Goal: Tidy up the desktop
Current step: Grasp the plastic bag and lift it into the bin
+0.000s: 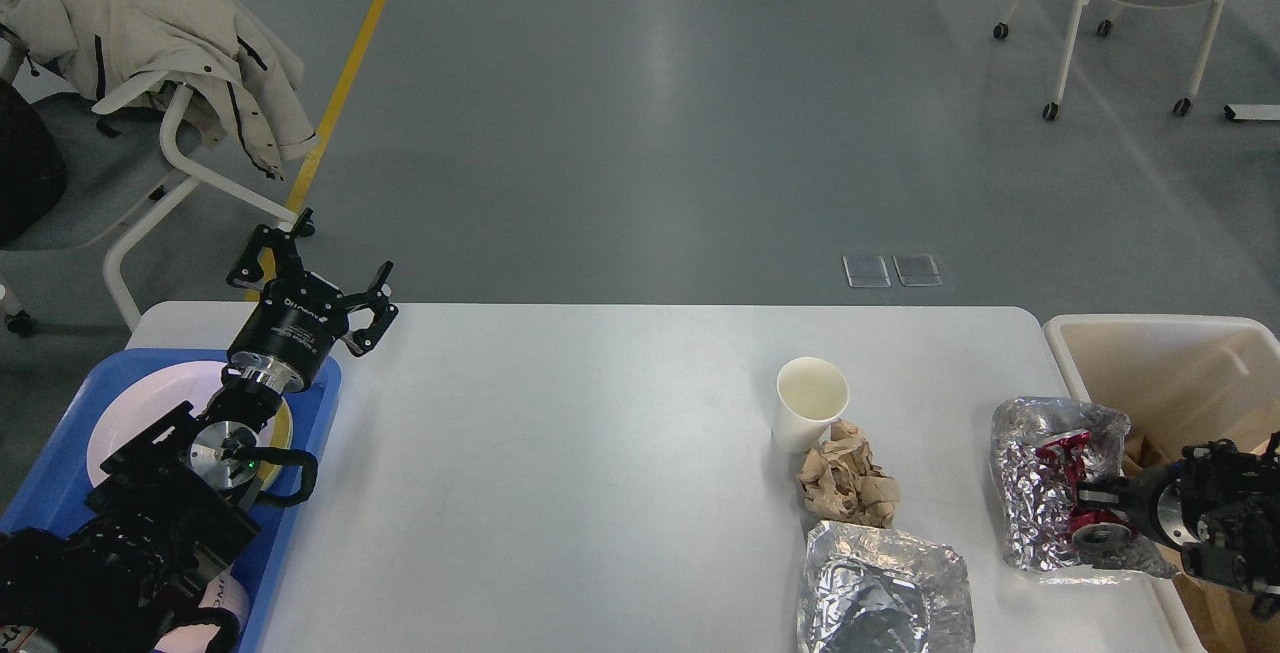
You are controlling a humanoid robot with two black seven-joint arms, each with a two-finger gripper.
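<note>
The white desktop (600,453) carries a white paper cup (812,403), a crumpled wad of brown paper (848,485) right in front of it, and a flattened silver foil wrapper (885,598) at the front edge. A second foil wrapper (1040,463), silver with a crushed red can on it, lies spread out at the desktop's right end. My right gripper (1092,515) is shut on the crushed red can. My left gripper (320,273) hangs open and empty over the far left corner, above the back of the blue tray (70,403).
The blue tray holds a white plate (140,408), partly hidden by my left arm. A cream bin (1160,353) with brown paper inside stands just off the desktop's right end. Chairs stand on the floor at far left and far right.
</note>
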